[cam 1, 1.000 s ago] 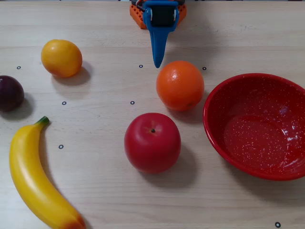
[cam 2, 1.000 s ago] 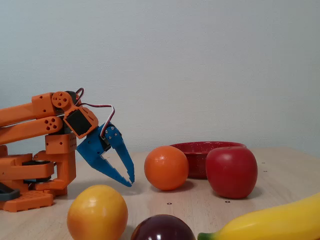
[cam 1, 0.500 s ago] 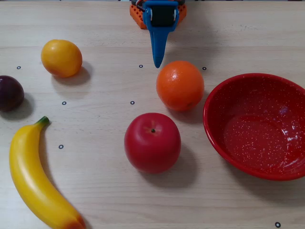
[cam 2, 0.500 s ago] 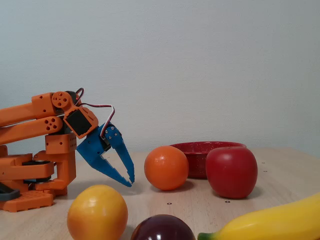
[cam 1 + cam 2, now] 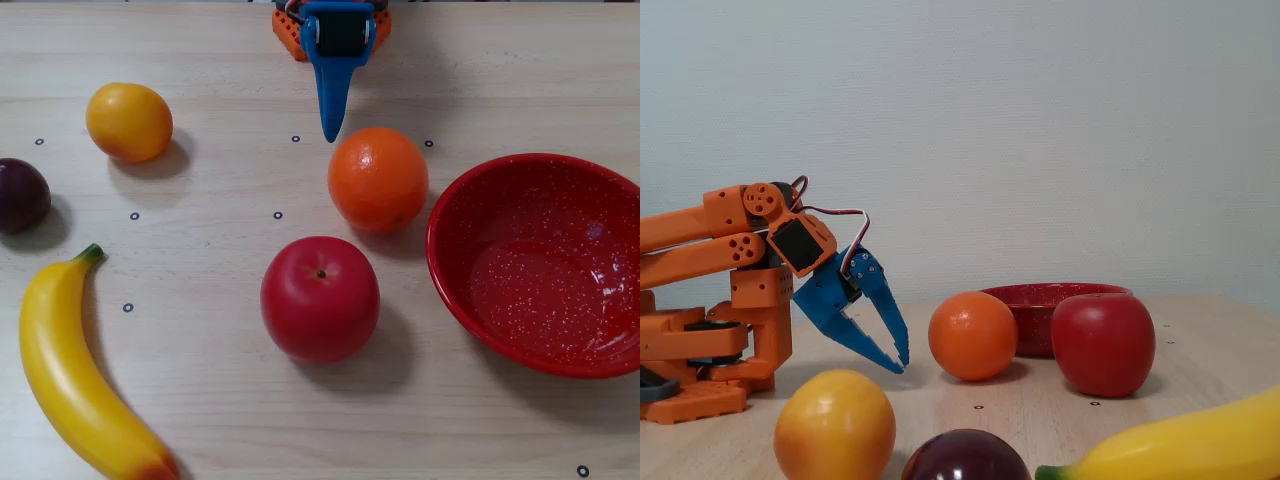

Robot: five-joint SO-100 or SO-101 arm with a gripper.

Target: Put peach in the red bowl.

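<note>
Tool [image 5: 898, 362] shut, empty — peach [image 5: 128, 121] on table, well apart from red bowl [image 5: 452, 262].

I'm looking at a lab-style test bench: a pale wooden table [image 5: 200, 400] with small ringed dot markers [image 5: 128, 307], against a bare wall [image 5: 1040, 120].

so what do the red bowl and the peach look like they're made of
Red bowl: glossy with fine white speckles and bright highlights, probably enamelled metal or hard plastic; cannot tell which. Peach: smooth, even, slightly shiny skin, likely a plastic replica.
</note>
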